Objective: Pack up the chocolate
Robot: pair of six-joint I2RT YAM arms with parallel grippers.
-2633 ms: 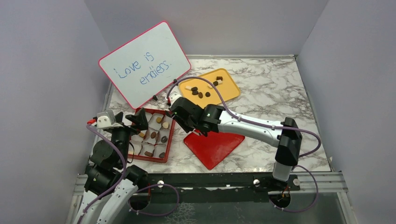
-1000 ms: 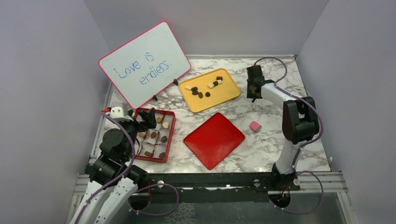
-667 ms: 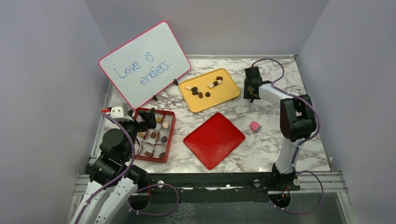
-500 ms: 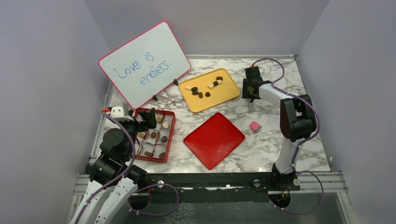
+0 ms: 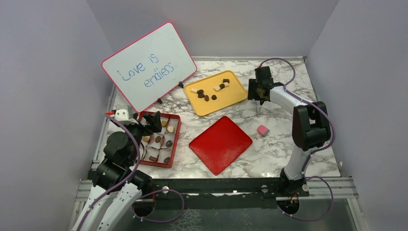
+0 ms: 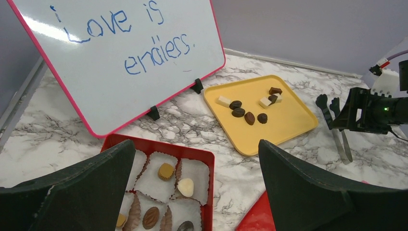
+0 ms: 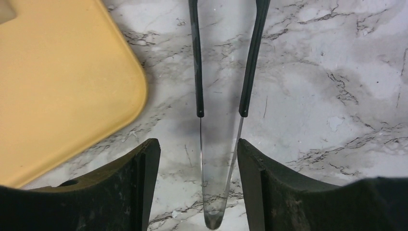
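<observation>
Several chocolates (image 5: 207,94), dark brown and cream, lie on the yellow tray (image 5: 236,97); they also show in the left wrist view (image 6: 249,117). More chocolates (image 5: 162,139) sit in white paper cups in the red box (image 5: 175,143), also seen in the left wrist view (image 6: 185,186). My left gripper (image 5: 144,123) (image 6: 196,145) is open and empty over the box. My right gripper (image 5: 260,93) (image 7: 198,144) is open, low over metal tongs (image 5: 258,108) (image 7: 249,67) lying on the marble beside the tray. The tongs' joined end lies between the jaws, untouched.
A red lid (image 5: 220,143) lies flat in the middle. A small pink cube (image 5: 262,130) sits to its right. A whiteboard (image 5: 149,65) with writing leans at the back left. Grey walls close in three sides.
My right arm swung from beside the red box to the far right by the yellow tray, uncovering the lid and pink cube, then settled over the tongs. The left gripper barely moved.
</observation>
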